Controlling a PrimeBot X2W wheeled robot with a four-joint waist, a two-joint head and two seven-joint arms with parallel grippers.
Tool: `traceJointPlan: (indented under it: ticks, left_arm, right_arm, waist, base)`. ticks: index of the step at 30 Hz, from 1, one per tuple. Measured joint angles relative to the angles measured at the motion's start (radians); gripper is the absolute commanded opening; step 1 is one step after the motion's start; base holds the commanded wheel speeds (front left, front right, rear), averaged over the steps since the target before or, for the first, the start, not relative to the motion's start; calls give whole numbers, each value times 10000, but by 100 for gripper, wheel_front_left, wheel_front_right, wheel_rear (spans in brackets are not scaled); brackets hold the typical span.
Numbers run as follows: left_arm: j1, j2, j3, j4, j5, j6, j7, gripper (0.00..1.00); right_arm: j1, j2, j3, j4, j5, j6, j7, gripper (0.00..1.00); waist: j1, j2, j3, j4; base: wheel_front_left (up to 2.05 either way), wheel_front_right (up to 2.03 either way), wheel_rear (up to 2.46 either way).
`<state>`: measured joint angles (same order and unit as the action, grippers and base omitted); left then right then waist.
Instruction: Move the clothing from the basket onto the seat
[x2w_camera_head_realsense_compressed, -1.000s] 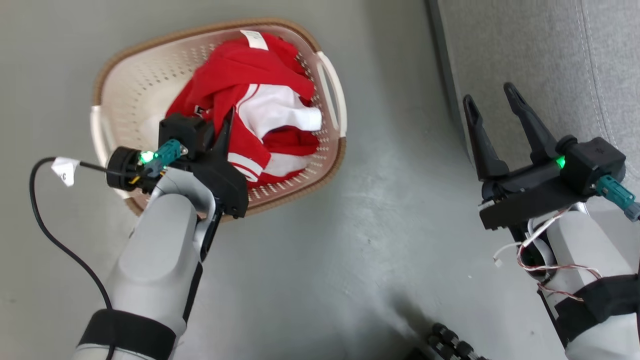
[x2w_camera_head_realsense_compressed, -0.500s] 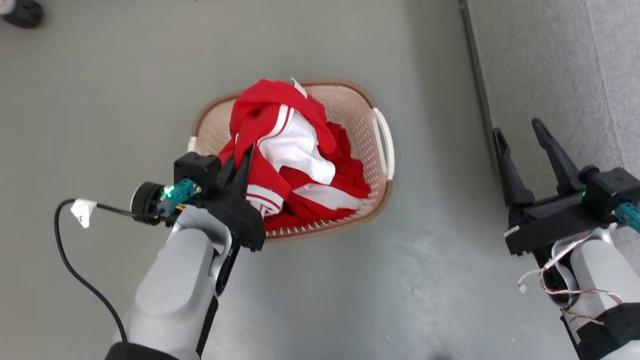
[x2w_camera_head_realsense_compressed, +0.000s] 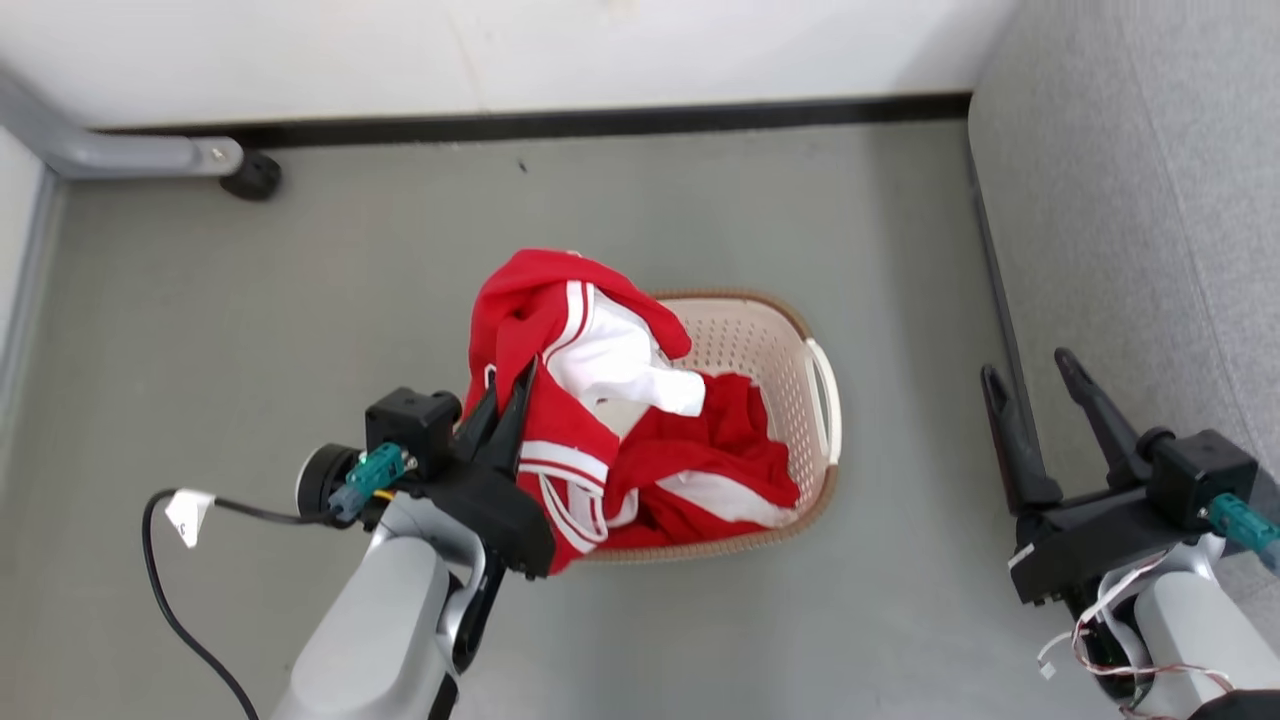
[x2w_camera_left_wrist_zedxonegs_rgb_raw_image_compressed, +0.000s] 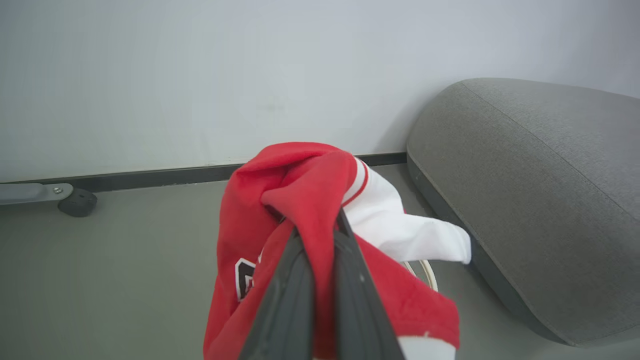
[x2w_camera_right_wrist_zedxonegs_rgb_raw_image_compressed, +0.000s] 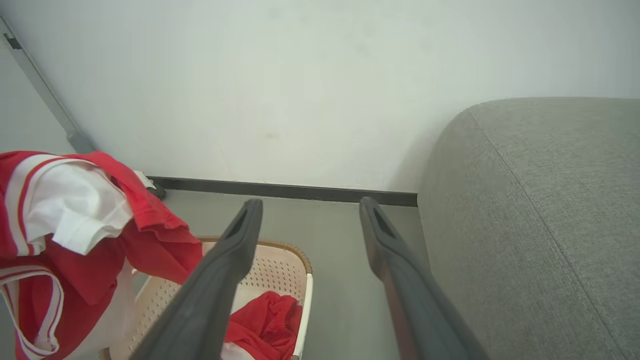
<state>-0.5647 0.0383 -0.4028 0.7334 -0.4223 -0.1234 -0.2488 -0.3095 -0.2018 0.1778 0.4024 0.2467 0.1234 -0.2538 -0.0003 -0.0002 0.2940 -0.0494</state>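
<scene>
- Red clothing is clamped in the closed jaws of the left gripper and held partly above the basket.
- Right gripper is held open and empty beside the seat.

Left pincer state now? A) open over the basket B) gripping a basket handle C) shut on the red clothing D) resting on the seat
C: the left pincer is shut on a fold of the clothing, which is raised partly above the basket.
</scene>
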Motion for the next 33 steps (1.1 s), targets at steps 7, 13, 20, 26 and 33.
traceJointPlan:
  ticks: [7, 13, 20, 26, 33]
  left_arm:
    - [1001, 4, 56, -644, -157, 0, -2, 0]
    - [1858, 105, 155, -1112, -245, -2, -2, 0]
    - [2754, 284, 222, -1935, -267, 0, -2, 0]
    - [2938, 408, 403, -2581, -270, 105, -6, 0]
    - [3220, 539, 481, -3043, -270, 268, -6, 0]
  right_arm:
    - [640, 128, 92, 121, -8, 0, 0, 100]
    - [1356, 236, 196, 240, -33, 0, 2, 100]
    - [2127, 265, 219, 75, -98, 0, 2, 100]
    - [2209, 263, 313, -167, -136, 0, 2, 100]
    - [2276, 253, 485, -362, -192, 0, 2, 100]
  waist:
    - [0, 0, -1073, 253]
    - [1, 1, -1987, 364]
    - [1, 0, -2916, 432]
    - [2, 1, -3393, 483]
    - [3, 1, -3542, 529]
  base:
    - [0, 0, 0]
    - [0, 0, 0]
    - [0, 0, 0]
    - [0, 0, 0]
    - [0, 0, 0]
